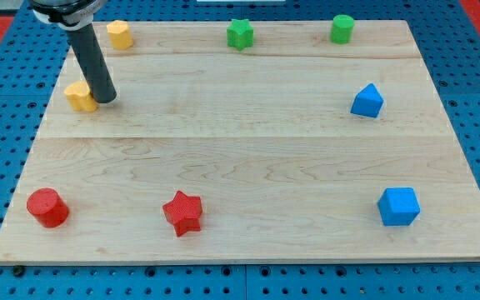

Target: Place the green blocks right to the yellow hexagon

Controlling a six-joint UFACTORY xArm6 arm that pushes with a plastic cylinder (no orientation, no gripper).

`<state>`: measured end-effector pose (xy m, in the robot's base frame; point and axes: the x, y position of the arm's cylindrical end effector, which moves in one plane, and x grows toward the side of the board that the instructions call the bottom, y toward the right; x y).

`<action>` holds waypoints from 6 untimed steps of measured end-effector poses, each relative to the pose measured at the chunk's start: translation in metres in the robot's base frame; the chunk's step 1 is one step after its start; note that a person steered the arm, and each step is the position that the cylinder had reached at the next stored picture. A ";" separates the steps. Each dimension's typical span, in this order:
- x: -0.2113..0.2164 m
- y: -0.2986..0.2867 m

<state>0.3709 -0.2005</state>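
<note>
A green star block lies near the view's top, at the middle. A green cylinder block stands near the view's top right. A yellow hexagon block lies near the view's top left. A second yellow block, its shape unclear, lies lower at the left. My tip rests on the board, touching the right side of that second yellow block, well below the yellow hexagon and far left of both green blocks.
A blue triangular block lies at the right. A blue cube lies at the bottom right. A red star and a red cylinder lie at the bottom left. The wooden board sits on a blue perforated table.
</note>
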 end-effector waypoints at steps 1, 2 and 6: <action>0.005 0.007; 0.022 0.138; -0.111 0.419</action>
<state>0.2597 0.2181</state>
